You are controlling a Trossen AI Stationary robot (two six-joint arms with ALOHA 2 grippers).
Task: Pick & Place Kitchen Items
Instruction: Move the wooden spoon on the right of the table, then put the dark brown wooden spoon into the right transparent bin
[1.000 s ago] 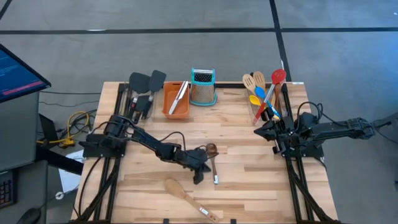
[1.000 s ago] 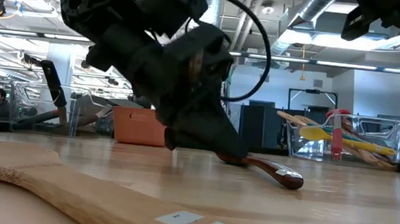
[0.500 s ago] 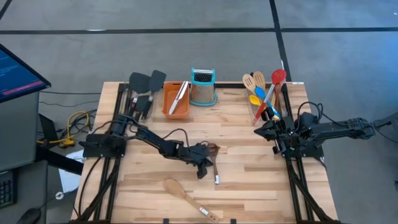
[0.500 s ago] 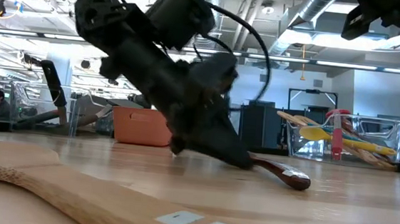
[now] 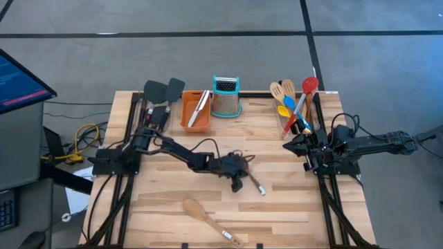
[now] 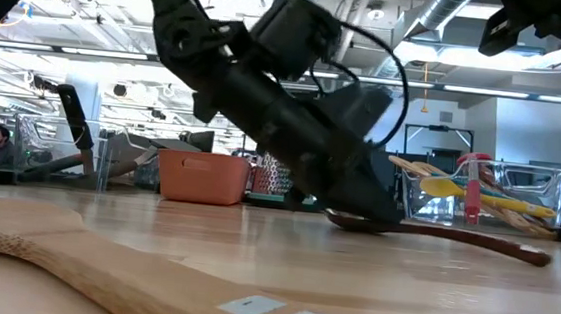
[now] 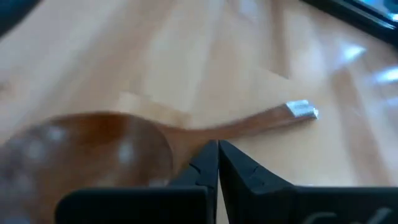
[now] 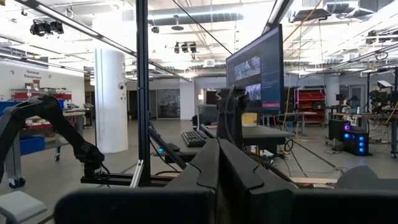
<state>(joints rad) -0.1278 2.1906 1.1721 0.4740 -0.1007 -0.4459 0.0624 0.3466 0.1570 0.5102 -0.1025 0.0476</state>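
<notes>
While stretched across the wooden counter (image 5: 291,207) toward its middle, left arm now reaching further to 3 o'clock than a second ago, with left gripper (image 5: 237,181) low over the boards, fingers (image 7: 208,163) pressed together and empty. Dark wooden spoon (image 5: 249,176) swung round since then: handle formerly trailing toward 6 o'clock, now angling out to 4 o'clock, bowl tucked just under the fingers at the counter's centre. Looks like a push or a missed pinch rather than a lift, so spoon not yet picked up and a fresh grasp probably needed. Right gripper (image 5: 294,146) parked near the 3 o'clock edge, fingers (image 8: 217,163) shut on nothing. Clear bin of spoons (image 5: 294,104) at 1 o'clock, orange tray (image 5: 196,111) and steel grater (image 5: 226,97) at 12 o'clock, black turners (image 5: 163,90) at 11 o'clock, pale wooden spoon (image 5: 208,219) lying loose at 6 o'clock. Spoon bowl largely masked by the gripper from above; contact between fingers and bowl impossible to confirm; wrist picture blurred.
</notes>
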